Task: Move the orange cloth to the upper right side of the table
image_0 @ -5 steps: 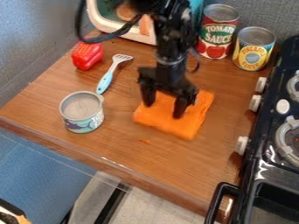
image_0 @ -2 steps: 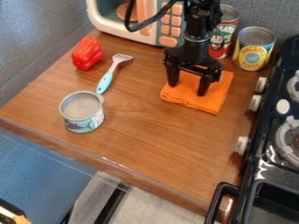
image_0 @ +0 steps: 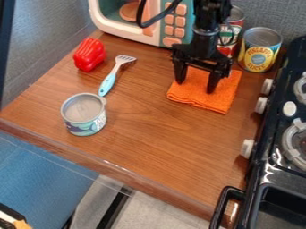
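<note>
The folded orange cloth [image_0: 218, 98] has slid to one o'clock on the brown wooden tabletop [image_0: 143, 138] under the black two-fingered gripper [image_0: 194, 86], its fingers apart, so the task looks nearly done.

On the brown wooden table [image_0: 149, 152], the square orange fabric cloth [image_0: 200, 99] lies at two o'clock, lumpy red plastic pepper [image_0: 90, 54] and slim blue-and-grey plastic spatula [image_0: 108, 81] at eleven, round blue-and-grey metal can [image_0: 84, 115] at nine; boxy black stove [image_0: 270, 172] stands at three.

Orange cloth [image_0: 200, 96], seemingly folded, lying flat, slightly askew, on upper right of wooden table [image_0: 140, 120].
</note>
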### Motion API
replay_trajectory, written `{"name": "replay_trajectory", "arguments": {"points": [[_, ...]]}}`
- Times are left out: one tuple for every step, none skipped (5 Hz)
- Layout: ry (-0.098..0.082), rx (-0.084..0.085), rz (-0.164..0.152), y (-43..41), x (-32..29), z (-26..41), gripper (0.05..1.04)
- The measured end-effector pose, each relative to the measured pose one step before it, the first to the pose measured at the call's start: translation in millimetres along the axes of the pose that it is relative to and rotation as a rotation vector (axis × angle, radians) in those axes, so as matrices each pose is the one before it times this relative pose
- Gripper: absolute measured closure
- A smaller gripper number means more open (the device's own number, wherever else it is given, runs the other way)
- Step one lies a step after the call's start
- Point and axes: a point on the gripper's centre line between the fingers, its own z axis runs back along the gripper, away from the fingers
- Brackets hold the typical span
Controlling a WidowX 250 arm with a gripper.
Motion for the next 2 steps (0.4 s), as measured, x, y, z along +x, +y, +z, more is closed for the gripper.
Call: {"name": "replay_trajectory", "arguments": {"points": [[0.0068,-0.0379,-0.0034,1.96,2.02,16.34,0.084],[-0.0580,-0.0076,-0.0120,6.02,2.02,33.90,0.085]]}}
